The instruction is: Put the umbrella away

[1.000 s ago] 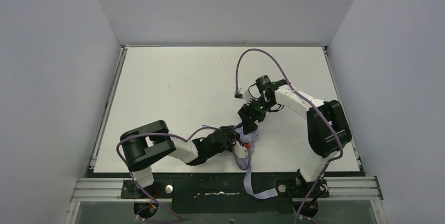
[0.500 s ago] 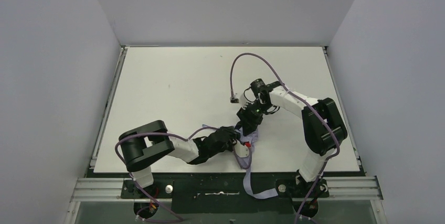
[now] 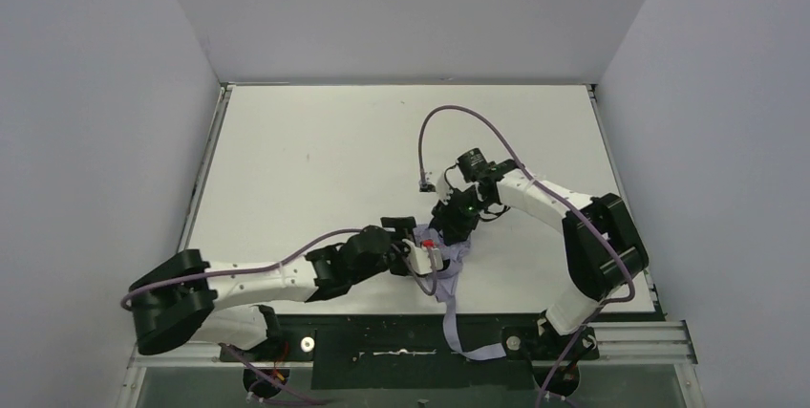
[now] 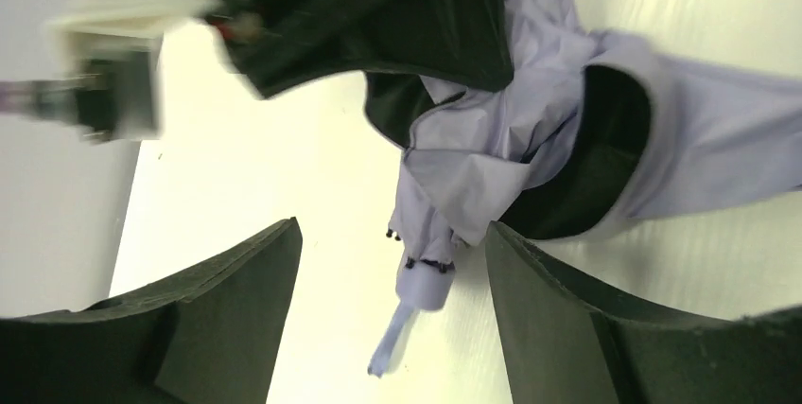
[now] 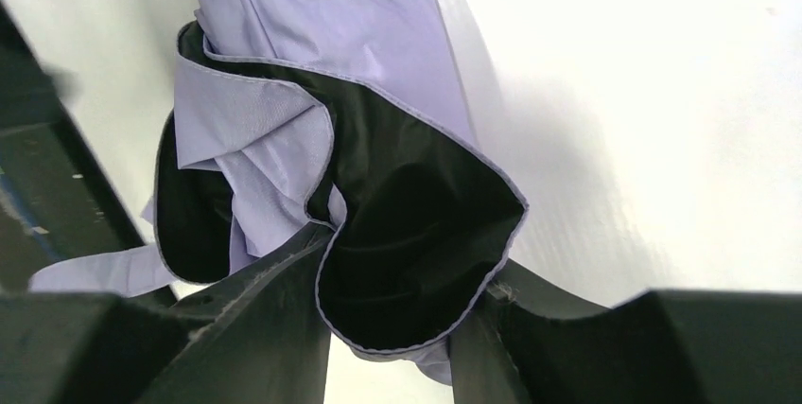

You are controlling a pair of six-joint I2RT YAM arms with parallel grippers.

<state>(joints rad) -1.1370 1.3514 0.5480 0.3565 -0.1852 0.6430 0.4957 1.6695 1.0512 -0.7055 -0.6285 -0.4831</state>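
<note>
The umbrella (image 3: 457, 257) lies crumpled near the table's front edge, pale lavender fabric with a black lining. A lavender strip (image 3: 457, 333) of it trails over the front edge. My right gripper (image 3: 451, 228) is shut on a fold of that fabric (image 5: 416, 262), the black lining bulging between its fingers. My left gripper (image 3: 423, 257) stands open just left of the umbrella. In the left wrist view the small lavender handle (image 4: 426, 283) and its loop (image 4: 388, 347) lie on the table between the open fingers (image 4: 236, 290), touching neither.
A purple cable (image 3: 458, 114) arcs above the right wrist. The white table (image 3: 315, 150) is walled at the back and both sides. A metal rail (image 3: 621, 339) runs along the front, below the table edge.
My left gripper has let go of the umbrella and opened, rising above the table. The right gripper has closed on the fabric and shifted slightly left.
</note>
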